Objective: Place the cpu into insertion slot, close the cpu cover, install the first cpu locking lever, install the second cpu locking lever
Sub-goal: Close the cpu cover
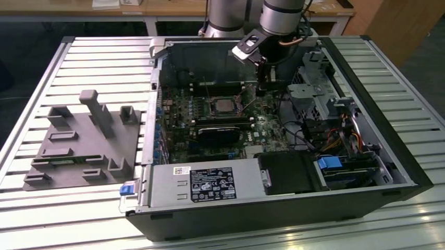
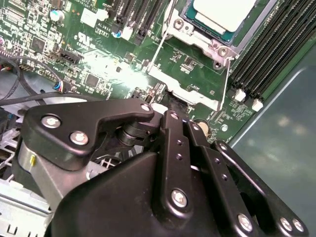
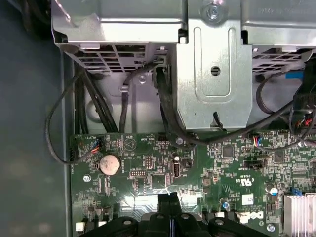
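- Gripper linkage sits nearest; its fingers are pinched together, apparently empty, with the tip beside the cpu cover.
- The cpu sits seated within that cover's window.
- Risk: if the tip slips, it could gouge the motherboard.

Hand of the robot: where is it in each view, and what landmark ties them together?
Exterior view: the hand hangs inside the open case, to the exterior view's right of the cpu.
Second wrist view: the hand is in the foreground, with the cpu beyond its tips.
First wrist view: the hand is over the green motherboard.
Shared landmark: the motherboard, beneath the hand in all three.
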`<action>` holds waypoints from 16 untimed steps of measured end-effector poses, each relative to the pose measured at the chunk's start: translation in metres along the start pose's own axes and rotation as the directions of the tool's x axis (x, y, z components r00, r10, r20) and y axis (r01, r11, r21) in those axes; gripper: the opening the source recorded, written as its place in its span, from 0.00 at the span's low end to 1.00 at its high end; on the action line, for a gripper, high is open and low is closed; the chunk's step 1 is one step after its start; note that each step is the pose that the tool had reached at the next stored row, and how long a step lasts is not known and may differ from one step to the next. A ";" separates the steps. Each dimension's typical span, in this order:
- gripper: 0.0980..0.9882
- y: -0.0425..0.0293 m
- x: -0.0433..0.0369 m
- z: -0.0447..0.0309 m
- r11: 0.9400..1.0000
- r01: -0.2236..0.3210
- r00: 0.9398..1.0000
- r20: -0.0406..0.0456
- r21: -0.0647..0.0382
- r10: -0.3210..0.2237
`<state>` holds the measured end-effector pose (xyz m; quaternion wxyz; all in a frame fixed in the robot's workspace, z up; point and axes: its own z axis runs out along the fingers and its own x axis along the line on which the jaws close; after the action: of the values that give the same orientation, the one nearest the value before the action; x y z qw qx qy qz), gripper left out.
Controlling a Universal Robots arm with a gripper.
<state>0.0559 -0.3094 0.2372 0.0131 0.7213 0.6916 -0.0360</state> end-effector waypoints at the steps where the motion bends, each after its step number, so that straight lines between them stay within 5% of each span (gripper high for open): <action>1: 0.00 0.0000 0.0000 0.0000 1.000 0.000 1.000 0.000 0.000 0.000; 5: 0.00 -0.0050 -0.0002 0.0002 1.000 0.000 1.000 -0.001 0.000 0.000; 16: 0.00 -0.0353 -0.0015 0.0012 1.000 0.000 1.000 -0.003 -0.002 0.000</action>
<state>0.0206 -0.3095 0.2372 0.0128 0.7212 0.6917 -0.0345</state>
